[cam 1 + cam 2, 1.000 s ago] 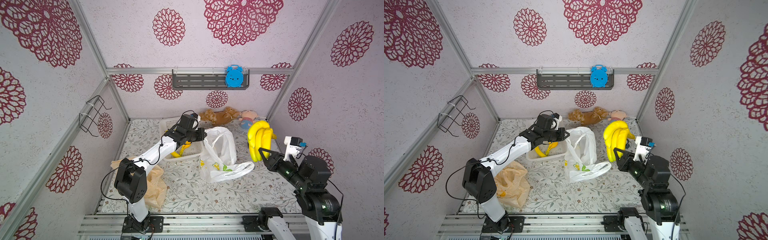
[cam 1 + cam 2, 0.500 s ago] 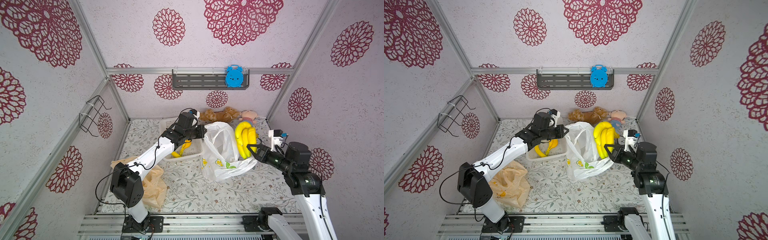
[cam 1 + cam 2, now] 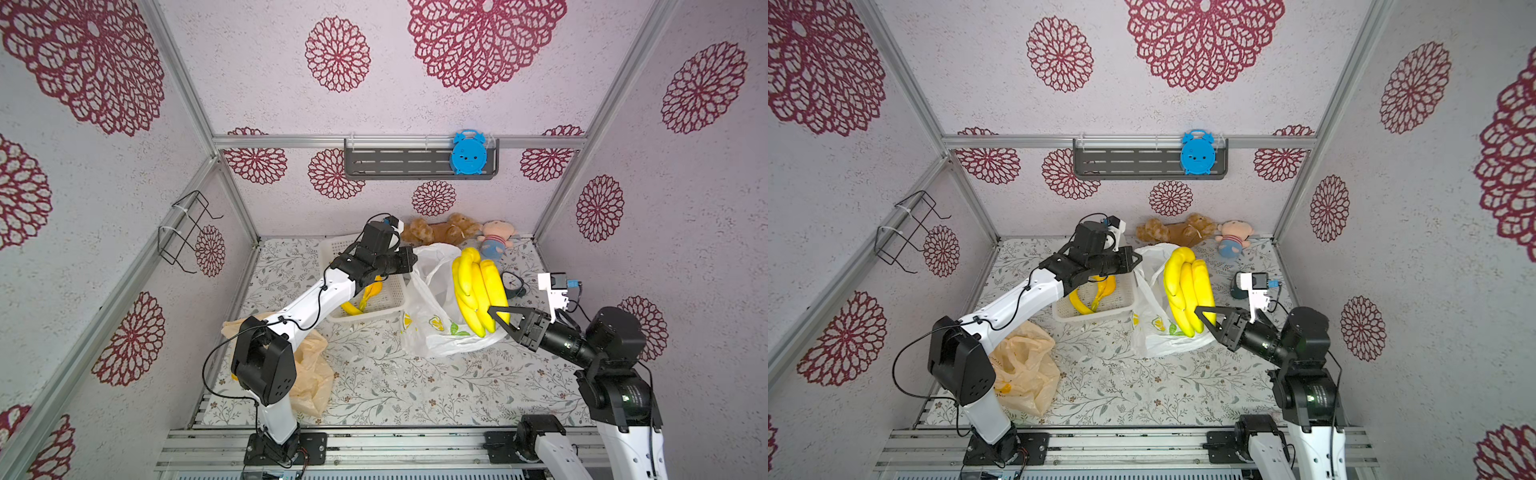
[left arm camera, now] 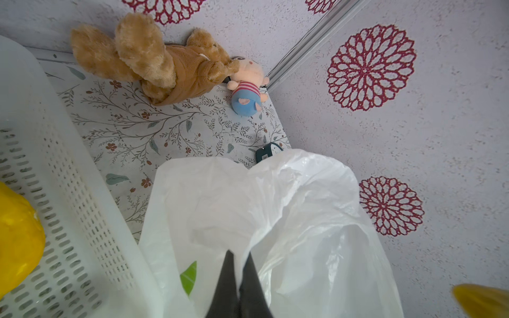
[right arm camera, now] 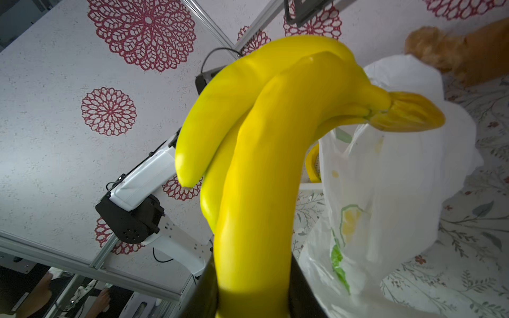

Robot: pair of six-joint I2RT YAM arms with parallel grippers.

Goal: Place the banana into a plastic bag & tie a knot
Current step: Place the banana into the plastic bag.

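Well, the banana bunch (image 3: 478,291) is up in the air. It stands tall out of the right pincer (image 3: 498,318), which squeezes the low end of one banana. The bunch is right by the mouth of the white plastic bag (image 3: 432,336), between the two pincers. I think it is not inside yet. The left pincer (image 4: 239,254) is shut tight on a top edge of the bag and holds that side up off the counter (image 3: 374,386).

What could go wrong? Only one side of the bag is held, so the other side may flop in and close the hole. The bunch is wide, so it may bump the rim and push the bag flat. Only one banana is pinched, so the heavy bunch may tip or slip out. A hard push could also pull the thin bag out of the left pincer.

A second ago the bunch was off past the bag, out on the right pincer's side. Now it has come in close over the bag, and the bag stands taller.
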